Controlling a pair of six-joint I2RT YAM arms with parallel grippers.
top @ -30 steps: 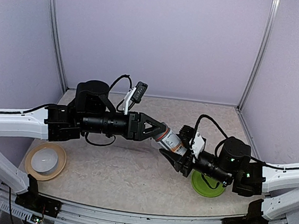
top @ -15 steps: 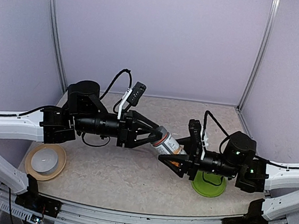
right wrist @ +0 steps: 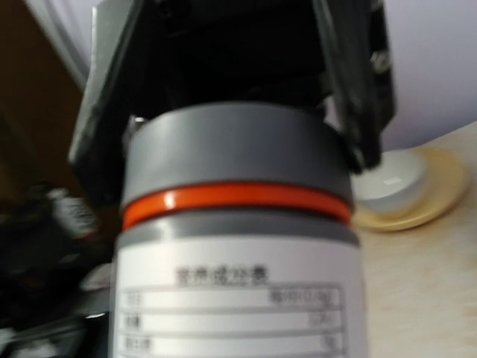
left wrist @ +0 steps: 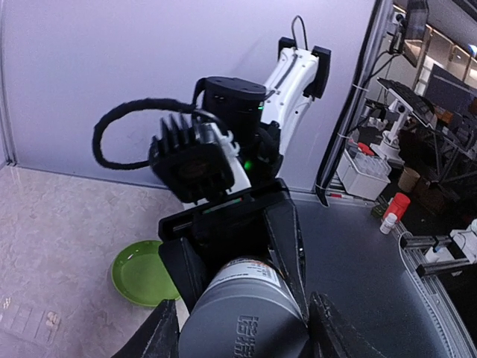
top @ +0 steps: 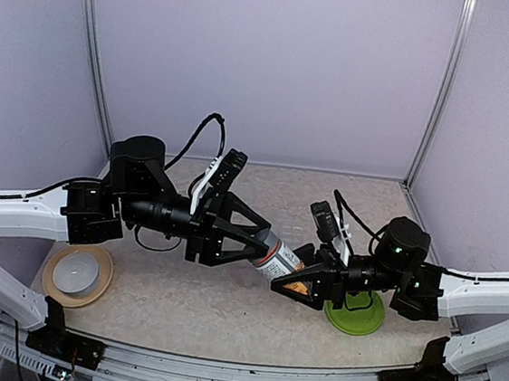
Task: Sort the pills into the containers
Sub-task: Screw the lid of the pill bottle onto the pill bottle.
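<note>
**Partner:** Where is the bottle [top: 280, 260]?

**Me:** Above the worktop [top: 224, 310], near its centre and tilted, bridged between my claws. My left claw [top: 260, 246] is clamped on the cap end at 10 o'clock, and my right claw [top: 294, 283] on the base at 4.

**Partner:** How do you open it well?

**Me:** I'd hold the slick, gray round body steady and turn the smooth gray cap [right wrist: 237, 145] squarely. I'd keep the base low so the pills [top: 297, 287] stay in.
</note>
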